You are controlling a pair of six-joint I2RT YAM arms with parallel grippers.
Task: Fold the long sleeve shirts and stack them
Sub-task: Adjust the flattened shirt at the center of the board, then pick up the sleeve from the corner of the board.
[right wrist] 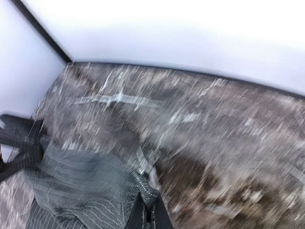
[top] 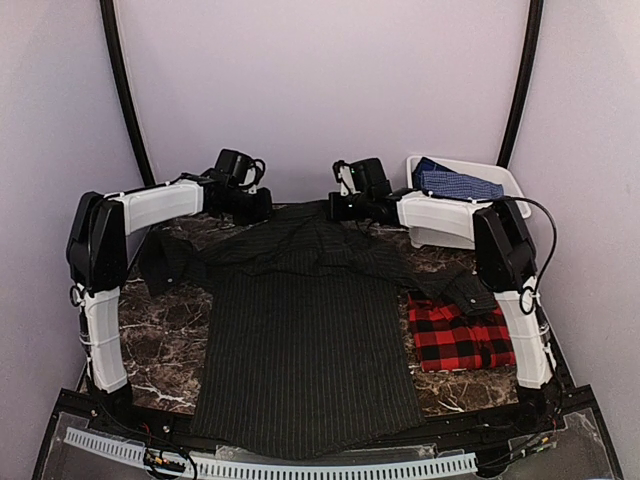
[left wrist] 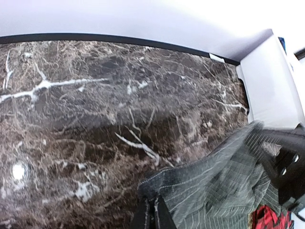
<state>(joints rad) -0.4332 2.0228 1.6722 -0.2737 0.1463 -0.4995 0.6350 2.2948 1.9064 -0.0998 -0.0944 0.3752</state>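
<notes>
Gripping, left side: the left gripper [left wrist: 152, 212] is just easing open on a stitched far edge of the pinstripe shirt [top: 305, 340], up by the collar end.
Gripping, right side: the right gripper [right wrist: 147, 212] is closing down tight on the matching far edge, with cloth bunching at its tips. That view is blurring.
Shirt position: the pinstripe shirt is lying spread in the middle of the table [top: 160, 340], collar far and hem hanging at the near edge.
Key relation: its long axis is running from the grippers straight back toward the arm bases. Both hands are sitting at the far end, one at each shoulder, so neither is nearer. By my judgement, any fold is going to bring that end toward the hem.
Sleeves: one is lying crumpled out to the left. The other is trailing right, over the plaid shirt [top: 455, 340].
Plaid shirt: it is resting as a compact red-and-black rectangle on the right side of the table.
Materials: thin woven cloth is draping limply and wrinkling near the collar, over hard, glossy veined marble.
Elsewhere: a white bin [top: 500, 175] at far right is holding a blue checked cloth [top: 455, 183].
</notes>
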